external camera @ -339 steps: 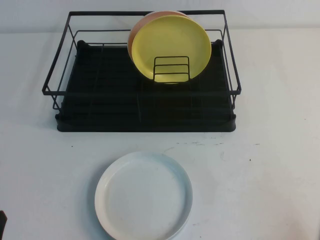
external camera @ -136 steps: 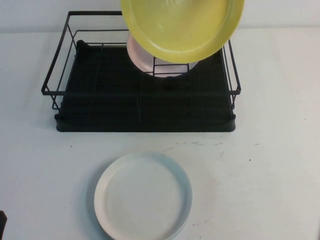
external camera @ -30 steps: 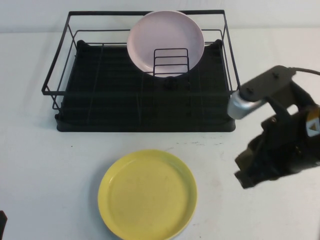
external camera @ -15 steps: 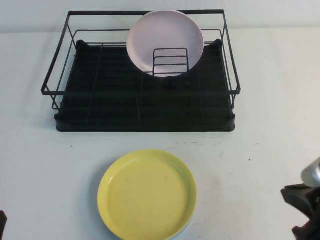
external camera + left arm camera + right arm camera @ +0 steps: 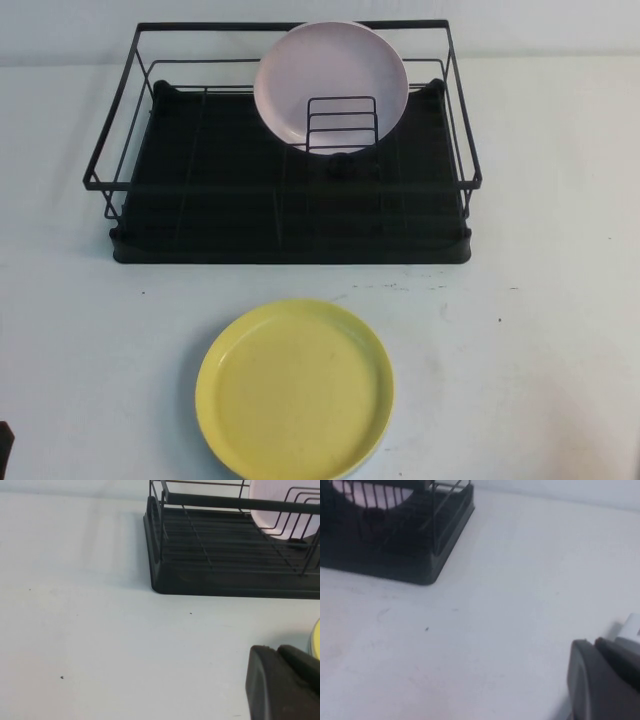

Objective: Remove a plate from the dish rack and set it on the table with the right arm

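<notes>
**Resting flat: yellow plate down, arms pulled back**

Spreading wide, the table (image 5: pixel 560 200) carries the dish rack (image 5: pixel 290 235) at its far side, with a pale pink plate (image 5: pixel 330 80) upright against the wire divider (image 5: pixel 342 125). The yellow plate (image 5: pixel 295 390) lies flat on a white plate on the near table, clear of the rack, so the job looks done. Little can go wrong now, unless an arm swings low and knocks the plate's rim. The left gripper (image 5: pixel 282 685) sits low at the near left; the right gripper (image 5: pixel 605 680) sits at the near right. Both hold nothing; their fingers are fully shut.
</notes>
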You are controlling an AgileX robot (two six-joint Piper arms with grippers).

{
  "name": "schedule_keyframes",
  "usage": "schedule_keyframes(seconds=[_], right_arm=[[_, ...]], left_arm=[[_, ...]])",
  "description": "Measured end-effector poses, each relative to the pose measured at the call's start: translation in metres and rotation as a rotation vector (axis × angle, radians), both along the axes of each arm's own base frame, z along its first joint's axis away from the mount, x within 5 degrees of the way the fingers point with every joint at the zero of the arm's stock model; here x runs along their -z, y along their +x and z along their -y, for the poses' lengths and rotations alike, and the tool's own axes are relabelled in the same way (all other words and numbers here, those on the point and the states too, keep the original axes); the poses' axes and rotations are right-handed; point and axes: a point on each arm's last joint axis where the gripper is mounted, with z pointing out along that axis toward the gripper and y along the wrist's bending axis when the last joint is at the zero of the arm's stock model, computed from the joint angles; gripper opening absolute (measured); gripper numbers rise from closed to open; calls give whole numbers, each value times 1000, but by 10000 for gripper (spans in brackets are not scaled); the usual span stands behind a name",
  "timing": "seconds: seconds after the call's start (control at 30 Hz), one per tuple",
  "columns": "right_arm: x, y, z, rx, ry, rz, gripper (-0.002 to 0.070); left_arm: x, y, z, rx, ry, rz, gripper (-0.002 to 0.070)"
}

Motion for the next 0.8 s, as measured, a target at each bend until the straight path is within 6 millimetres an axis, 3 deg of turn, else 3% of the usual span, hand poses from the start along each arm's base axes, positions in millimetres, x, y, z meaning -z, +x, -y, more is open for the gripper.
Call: schedule_keyframes(seconds=[0.13, 0.3, 0.4, 0.8], right_arm=[[-1, -10, 5, 45, 11, 70, -18], [8, -19, 7, 63, 25, 9, -18], [16, -21, 7, 62, 19, -70, -18], [17, -21, 7, 62, 19, -73, -18]], left_arm=[[0, 0, 0, 0, 0, 0, -4], [0, 0, 0, 0, 0, -2, -4], [0, 0, 0, 0, 0, -2, -4], [0, 0, 0, 0, 0, -2, -4]])
